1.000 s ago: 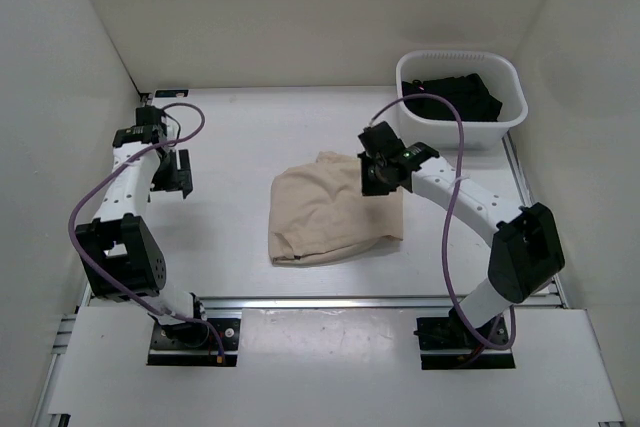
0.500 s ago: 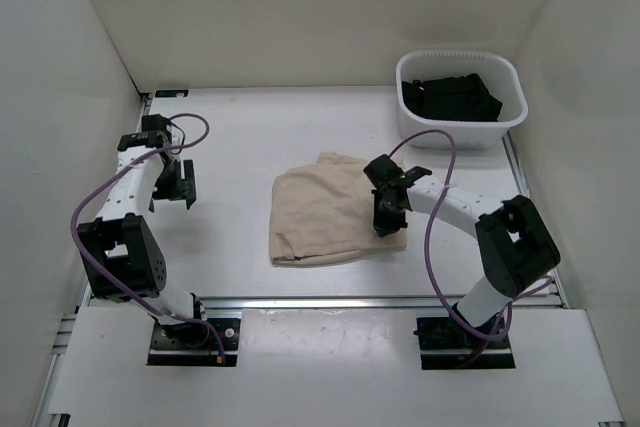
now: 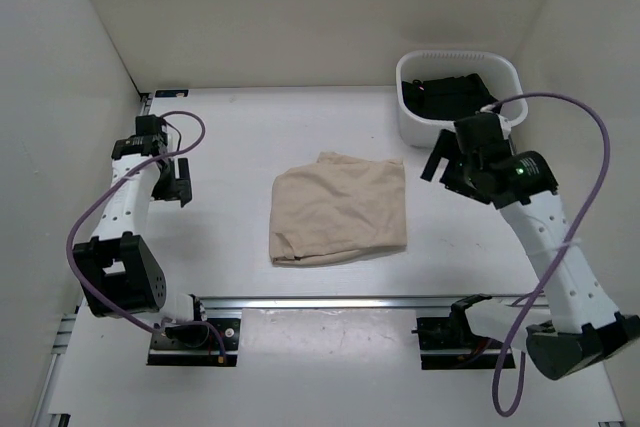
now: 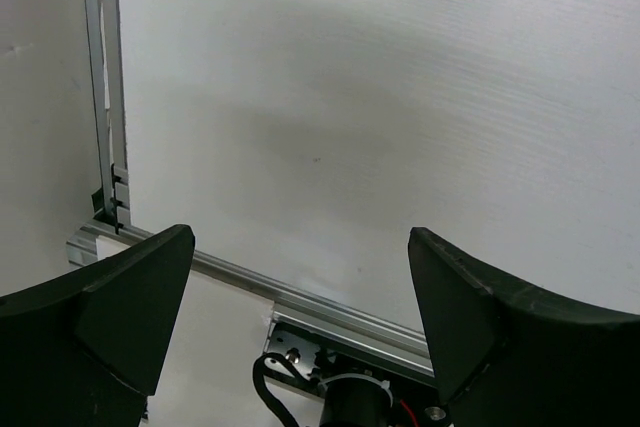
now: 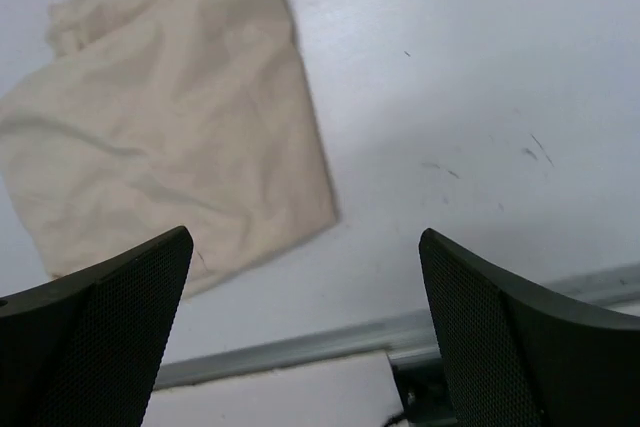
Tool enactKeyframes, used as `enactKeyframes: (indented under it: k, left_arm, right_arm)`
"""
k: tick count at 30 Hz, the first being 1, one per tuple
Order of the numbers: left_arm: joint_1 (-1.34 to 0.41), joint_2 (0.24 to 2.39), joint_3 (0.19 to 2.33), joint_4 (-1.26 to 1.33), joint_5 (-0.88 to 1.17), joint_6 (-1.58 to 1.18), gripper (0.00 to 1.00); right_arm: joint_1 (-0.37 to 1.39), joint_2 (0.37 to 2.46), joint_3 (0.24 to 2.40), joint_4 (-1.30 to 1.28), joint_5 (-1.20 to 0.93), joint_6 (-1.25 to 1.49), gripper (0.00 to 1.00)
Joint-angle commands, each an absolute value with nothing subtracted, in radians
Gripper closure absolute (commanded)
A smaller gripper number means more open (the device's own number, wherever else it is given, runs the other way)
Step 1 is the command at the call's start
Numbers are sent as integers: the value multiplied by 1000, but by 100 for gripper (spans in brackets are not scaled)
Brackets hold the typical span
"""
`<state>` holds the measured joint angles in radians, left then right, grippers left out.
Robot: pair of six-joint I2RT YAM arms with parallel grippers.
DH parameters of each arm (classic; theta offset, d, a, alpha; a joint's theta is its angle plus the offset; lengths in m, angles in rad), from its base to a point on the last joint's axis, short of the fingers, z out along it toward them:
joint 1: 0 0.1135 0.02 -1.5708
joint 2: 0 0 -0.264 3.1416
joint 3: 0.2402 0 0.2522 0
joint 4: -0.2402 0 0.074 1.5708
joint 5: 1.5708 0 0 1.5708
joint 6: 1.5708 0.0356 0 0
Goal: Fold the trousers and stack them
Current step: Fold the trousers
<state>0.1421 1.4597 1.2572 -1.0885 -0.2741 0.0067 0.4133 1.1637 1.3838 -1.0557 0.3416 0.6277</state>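
The beige trousers (image 3: pixel 338 209) lie folded into a rough square in the middle of the table, flat and free of both arms. In the right wrist view the trousers (image 5: pixel 170 137) fill the upper left. My right gripper (image 3: pixel 446 161) hangs raised to the right of the trousers, near the basket; its jaws stand wide open with nothing between them (image 5: pixel 305 247). My left gripper (image 3: pixel 178 179) sits far left by the wall, well away from the trousers, and is open and empty too (image 4: pixel 298 247).
A white basket (image 3: pixel 456 55) holding black garments (image 3: pixel 450 95) stands at the back right. An aluminium rail (image 3: pixel 330 302) runs along the table's front edge, and white walls close in the left, right and back sides.
My right gripper let go of the trousers' right edge, opened wide, and lifted away to the right toward the basket. The left gripper widened a little, staying in place.
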Motion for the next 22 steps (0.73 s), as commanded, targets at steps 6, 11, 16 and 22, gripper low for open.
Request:
enactKeyframes:
  k: [6,11,16,22]
  left_arm:
    - [143,1328,1167,-1043,-273,0,0]
    - [143,1316,1158,-1043,-285,0,0]
    - [143,1295,1146,-1043,-304,0,0]
    - [143,1276,1127,-1034,-304,0,0]
  right_arm:
    - [385,1003,1180,-1421,327,713,1]
    - [385,976,1163,-1378,330,735,1]
    - [385,966,1172,-1424,360,744,1]
    - [385,885,1172,-1445,391,764,1]
